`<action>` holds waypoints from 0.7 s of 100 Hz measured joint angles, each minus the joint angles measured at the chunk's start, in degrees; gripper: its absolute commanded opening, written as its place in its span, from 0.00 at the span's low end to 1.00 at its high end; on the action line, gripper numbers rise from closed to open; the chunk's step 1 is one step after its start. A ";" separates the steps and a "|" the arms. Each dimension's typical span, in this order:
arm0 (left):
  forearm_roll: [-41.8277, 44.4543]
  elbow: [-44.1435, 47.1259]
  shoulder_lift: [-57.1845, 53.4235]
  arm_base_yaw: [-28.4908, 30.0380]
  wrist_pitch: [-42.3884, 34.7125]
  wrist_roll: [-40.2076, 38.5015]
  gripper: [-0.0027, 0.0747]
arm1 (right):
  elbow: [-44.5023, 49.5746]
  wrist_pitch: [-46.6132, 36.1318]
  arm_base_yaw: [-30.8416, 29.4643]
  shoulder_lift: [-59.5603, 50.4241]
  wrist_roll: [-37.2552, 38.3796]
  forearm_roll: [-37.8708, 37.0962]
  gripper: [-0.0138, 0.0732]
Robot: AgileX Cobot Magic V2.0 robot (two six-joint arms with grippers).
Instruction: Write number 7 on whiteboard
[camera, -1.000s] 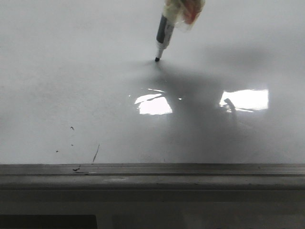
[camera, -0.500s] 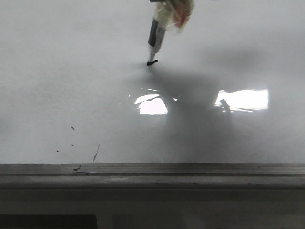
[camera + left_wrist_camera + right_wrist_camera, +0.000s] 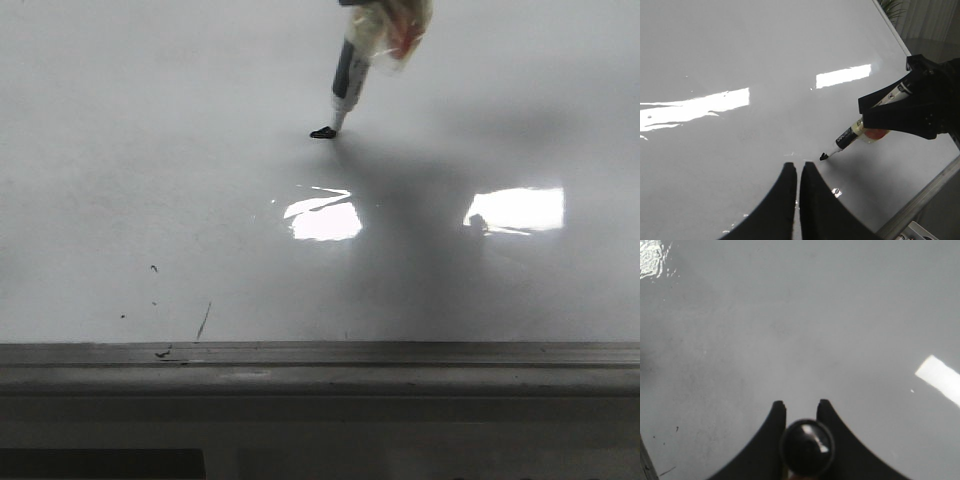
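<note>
Spanning everything, whiteboard [image 3: 150, 150]; right gripper [image 3: 912, 107] fingers clamped on marker [image 3: 348, 85], long axis tilted toward 1 o'clock, nib on short first stroke of number 7 [image 3: 322, 132]. Left gripper [image 3: 794, 172] fingers closed, empty, nearby.

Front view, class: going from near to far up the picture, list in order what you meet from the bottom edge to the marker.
Grey metal ledge → small black specks and scratch mark on the whiteboard → bright glare patch → short black stroke, the start of the number 7 → marker, tip on the board.
</note>
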 measured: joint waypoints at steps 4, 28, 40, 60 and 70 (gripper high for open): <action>0.00 0.00 0.00 0.00 0.00 0.00 0.01 | 0.00 -0.69 0.00 -0.62 -1.80 1.50 0.11; 0.00 0.00 0.00 0.00 0.00 0.00 0.01 | 0.11 -7.10 0.00 -3.90 -7.24 6.63 0.08; 0.00 0.00 0.00 0.00 0.00 0.00 0.01 | 0.21 -7.59 0.00 -4.04 -8.04 8.12 0.08; 0.00 0.00 0.00 0.00 0.00 0.00 0.01 | 1.51 -7.36 0.65 -4.70 -9.12 12.48 0.08; 0.00 0.00 0.00 0.00 0.00 0.00 0.01 | 4.07 -6.32 3.10 -4.87 -8.41 12.96 0.08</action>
